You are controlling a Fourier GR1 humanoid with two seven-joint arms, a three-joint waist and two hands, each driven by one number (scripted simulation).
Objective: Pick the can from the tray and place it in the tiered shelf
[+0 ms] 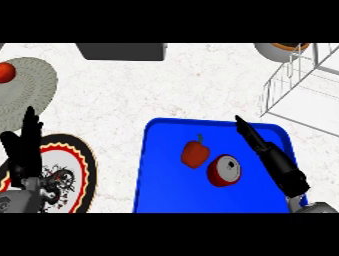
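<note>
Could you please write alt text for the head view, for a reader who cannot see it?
A red can lies beside a red pepper on a blue tray, the right hand open just right of it. The white wire shelf stands behind; the left hand rests open over a patterned plate.

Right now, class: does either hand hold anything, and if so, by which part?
Nothing is held. The right hand is open, fingers straight, over the tray beside the can. The left hand rests open at the left.
</note>
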